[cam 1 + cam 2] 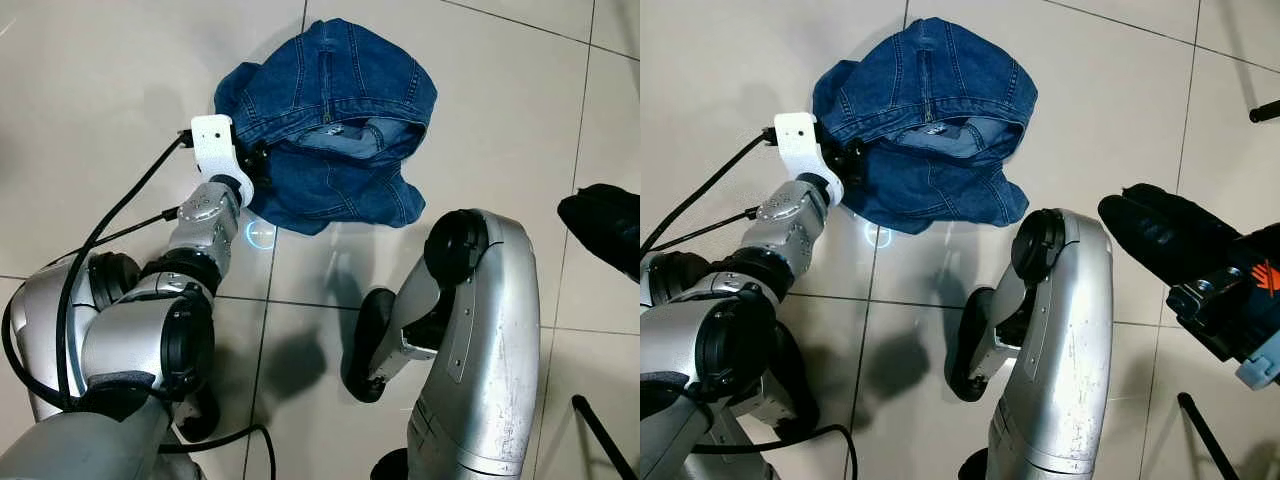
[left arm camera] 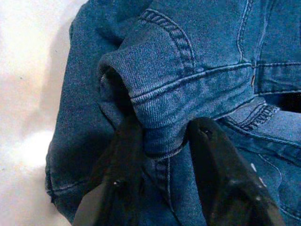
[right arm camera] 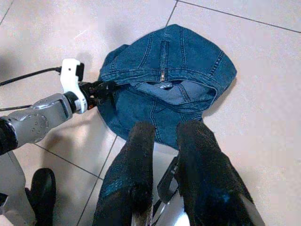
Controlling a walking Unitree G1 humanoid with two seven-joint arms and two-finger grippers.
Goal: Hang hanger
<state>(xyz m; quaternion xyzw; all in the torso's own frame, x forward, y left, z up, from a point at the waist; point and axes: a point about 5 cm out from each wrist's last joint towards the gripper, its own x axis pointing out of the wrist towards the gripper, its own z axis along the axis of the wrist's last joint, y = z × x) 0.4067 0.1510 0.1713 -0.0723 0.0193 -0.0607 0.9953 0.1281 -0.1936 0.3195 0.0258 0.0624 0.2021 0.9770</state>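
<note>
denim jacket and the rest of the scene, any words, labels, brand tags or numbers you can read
None readable.
The denim jacket on the tile floor shows stitching and a metal button, with no legible tag.
The left end effector grips a folded denim edge; no print there.
The orange mark on the dark object at the right edge is no readable text.

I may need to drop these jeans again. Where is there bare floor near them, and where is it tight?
Bare tile lies beyond the denim jeans and on their far-left side, away from the left gripper, whose jaws pinch a denim fold. Tile to the jeans' right is also free. It is crowded nearer the robot: the right arm and a dark object stand there.
</note>
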